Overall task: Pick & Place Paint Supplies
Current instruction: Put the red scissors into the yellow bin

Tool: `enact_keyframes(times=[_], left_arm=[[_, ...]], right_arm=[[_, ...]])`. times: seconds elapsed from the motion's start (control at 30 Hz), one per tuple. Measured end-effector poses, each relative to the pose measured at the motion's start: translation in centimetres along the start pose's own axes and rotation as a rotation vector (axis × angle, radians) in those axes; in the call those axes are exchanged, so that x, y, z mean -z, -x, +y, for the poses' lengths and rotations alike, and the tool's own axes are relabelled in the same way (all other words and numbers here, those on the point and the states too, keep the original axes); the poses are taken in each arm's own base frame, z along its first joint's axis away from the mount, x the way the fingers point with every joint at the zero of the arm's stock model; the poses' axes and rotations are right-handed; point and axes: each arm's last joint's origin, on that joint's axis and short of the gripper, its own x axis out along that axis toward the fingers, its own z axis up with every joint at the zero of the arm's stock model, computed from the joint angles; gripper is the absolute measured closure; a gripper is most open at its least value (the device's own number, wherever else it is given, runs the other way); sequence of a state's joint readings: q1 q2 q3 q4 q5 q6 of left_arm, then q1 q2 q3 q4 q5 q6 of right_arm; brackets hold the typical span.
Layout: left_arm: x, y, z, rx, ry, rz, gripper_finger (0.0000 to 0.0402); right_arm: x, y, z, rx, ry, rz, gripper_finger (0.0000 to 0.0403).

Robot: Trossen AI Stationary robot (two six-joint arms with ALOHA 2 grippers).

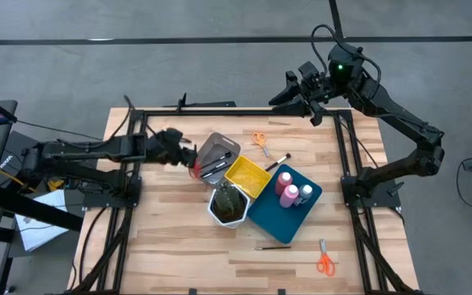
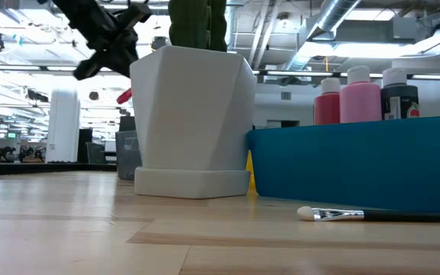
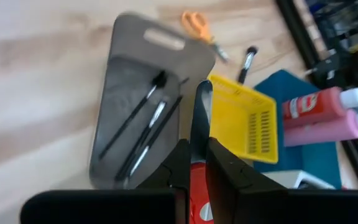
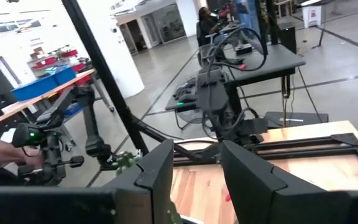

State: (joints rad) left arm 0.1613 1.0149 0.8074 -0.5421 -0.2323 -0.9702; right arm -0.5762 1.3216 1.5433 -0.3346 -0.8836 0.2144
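1. The left pincer [image 1: 188, 157] hangs just above the near edge of the grey tray [image 1: 217, 156], clamped shut on red-handled scissors [image 3: 199, 134] whose blades point out past its fingertips.
2. The right pincer [image 1: 301, 97] waits raised over the table's [image 1: 170, 246] far right corner, jaws part open and holding nothing.
3. Three brushes [image 3: 143, 132] already lie in the grey tray; two pink bottles [image 1: 287, 187] and a white-capped bottle [image 1: 306, 193] stand in the blue tray [image 1: 260, 215].
4. Orange scissors [image 1: 260, 142], a second orange pair [image 1: 324, 260] and two loose brushes [image 1: 279, 162] lie on the table.
5. Risk: released from this height, the scissors could bounce off the tray rim or scatter the brushes.
6. Hard to make out: the gripped part of the scissors is hidden between the fingers, so how securely they are held is unclear.
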Motion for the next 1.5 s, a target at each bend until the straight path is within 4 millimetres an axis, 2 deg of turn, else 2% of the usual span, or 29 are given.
enact_keyframes(times=[0.3, 0.6, 0.8, 1.03, 1.27, 1.5], left_arm=[[-4.6, -1.9, 1.3, 0.144, -0.072, -0.065, 0.0385], [-7.0, -7.1, 1.5, 0.321, -0.115, -0.053, 0.0385], [-8.9, -9.8, -0.5, 0.403, -0.215, -0.002, 0.0385], [-11.7, -10.9, -2.8, 0.499, -0.373, 0.013, 0.0385], [-12.8, -12.1, -4.1, 0.596, -0.541, 0.061, 0.0385], [-12.0, -14.1, -4.8, 0.643, -0.655, 0.094, 0.0385]], right_arm=[[-0.2, 0.0, 0.0, 0.022, -0.061, -0.016, 0.0271], [-0.3, 0.0, -0.1, 0.045, -0.104, -0.034, 0.0271], [-0.4, 0.0, -0.1, 0.069, -0.125, -0.047, 0.0271], [-0.4, -0.1, -0.1, 0.083, -0.138, -0.056, 0.0271], [-0.7, -0.2, 0.2, 0.069, -0.120, -0.080, 0.0271], [-0.9, -0.3, 0.3, 0.058, -0.116, -0.094, 0.0271]])
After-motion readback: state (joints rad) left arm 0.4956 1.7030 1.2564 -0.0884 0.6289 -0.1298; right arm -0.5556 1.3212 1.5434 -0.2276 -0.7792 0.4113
